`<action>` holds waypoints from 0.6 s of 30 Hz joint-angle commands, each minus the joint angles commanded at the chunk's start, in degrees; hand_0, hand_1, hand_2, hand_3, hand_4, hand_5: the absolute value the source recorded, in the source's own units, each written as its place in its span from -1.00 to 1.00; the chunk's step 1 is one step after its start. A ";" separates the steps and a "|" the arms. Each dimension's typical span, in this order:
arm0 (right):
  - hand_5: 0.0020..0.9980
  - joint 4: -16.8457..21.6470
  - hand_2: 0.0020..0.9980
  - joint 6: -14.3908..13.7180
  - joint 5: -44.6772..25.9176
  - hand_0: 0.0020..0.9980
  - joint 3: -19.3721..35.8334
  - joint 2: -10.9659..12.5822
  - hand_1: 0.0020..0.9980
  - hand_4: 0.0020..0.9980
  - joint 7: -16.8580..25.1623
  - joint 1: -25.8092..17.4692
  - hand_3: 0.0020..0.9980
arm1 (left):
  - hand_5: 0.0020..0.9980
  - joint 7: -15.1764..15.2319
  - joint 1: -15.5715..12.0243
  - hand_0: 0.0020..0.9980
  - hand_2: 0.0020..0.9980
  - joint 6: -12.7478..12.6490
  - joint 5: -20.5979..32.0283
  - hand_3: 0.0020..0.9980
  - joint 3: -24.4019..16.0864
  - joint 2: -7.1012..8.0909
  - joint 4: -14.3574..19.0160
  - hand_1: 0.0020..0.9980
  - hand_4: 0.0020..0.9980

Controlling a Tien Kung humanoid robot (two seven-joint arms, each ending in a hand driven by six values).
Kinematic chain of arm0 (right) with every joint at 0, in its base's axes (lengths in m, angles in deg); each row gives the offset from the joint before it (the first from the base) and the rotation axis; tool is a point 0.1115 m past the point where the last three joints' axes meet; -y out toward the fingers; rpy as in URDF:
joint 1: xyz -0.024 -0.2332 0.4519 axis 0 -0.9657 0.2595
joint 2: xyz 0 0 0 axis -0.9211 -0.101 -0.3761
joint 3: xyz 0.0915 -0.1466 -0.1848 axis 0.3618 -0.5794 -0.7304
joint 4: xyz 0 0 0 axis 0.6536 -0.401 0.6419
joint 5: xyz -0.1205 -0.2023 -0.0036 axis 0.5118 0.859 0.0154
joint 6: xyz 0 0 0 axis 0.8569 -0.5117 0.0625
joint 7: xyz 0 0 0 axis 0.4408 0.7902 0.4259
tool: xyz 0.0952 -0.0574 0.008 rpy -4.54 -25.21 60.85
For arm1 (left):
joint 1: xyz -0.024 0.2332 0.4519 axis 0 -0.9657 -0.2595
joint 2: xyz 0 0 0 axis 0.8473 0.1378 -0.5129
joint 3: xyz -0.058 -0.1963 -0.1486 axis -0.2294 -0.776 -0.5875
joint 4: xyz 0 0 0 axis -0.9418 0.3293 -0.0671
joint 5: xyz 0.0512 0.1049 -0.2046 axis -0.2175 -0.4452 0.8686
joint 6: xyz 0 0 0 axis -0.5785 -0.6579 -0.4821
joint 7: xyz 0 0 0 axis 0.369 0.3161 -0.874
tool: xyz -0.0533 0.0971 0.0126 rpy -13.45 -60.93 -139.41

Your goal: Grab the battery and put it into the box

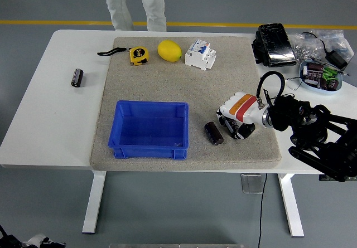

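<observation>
A blue open box (150,104) sits on the grey mat, left of centre. A dark cylindrical battery (213,132) lies on the mat just right of the box. A second battery (228,125) lies right of it, under my right hand (234,127). The hand's white fingers are curled down around that battery, at mat level. A third dark battery (77,77) lies on the bare table at the far left. Only part of my left hand shows, at the bottom left corner.
A yellow tape measure (139,55), a lemon (169,50) and a white circuit breaker (201,54) line the mat's far edge. A black device (274,44) and a small tray of parts (321,75) stand at the back right. A person's legs (134,3) show beyond the table.
</observation>
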 joint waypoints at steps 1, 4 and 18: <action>-0.89 0.18 0.01 0.00 0.03 0.09 0.06 0.04 -0.05 0.48 -0.01 0.04 -0.04 | 0.06 -0.03 -0.06 0.48 0.51 0.02 -0.08 0.25 -0.06 -0.01 0.00 0.42 0.28; -0.90 0.56 0.00 0.06 0.08 0.07 0.25 0.14 -0.06 0.51 -0.06 0.13 -0.04 | 0.06 -0.09 -0.14 0.48 0.51 0.07 -0.14 0.24 -0.13 -0.02 0.00 0.42 0.28; -0.89 9.79 0.00 -1.65 -1.45 0.09 4.78 1.40 -0.06 0.51 -1.93 0.52 -0.03 | 0.06 -0.23 -0.34 0.48 0.50 0.32 -0.82 0.25 -0.48 0.01 0.06 0.42 0.28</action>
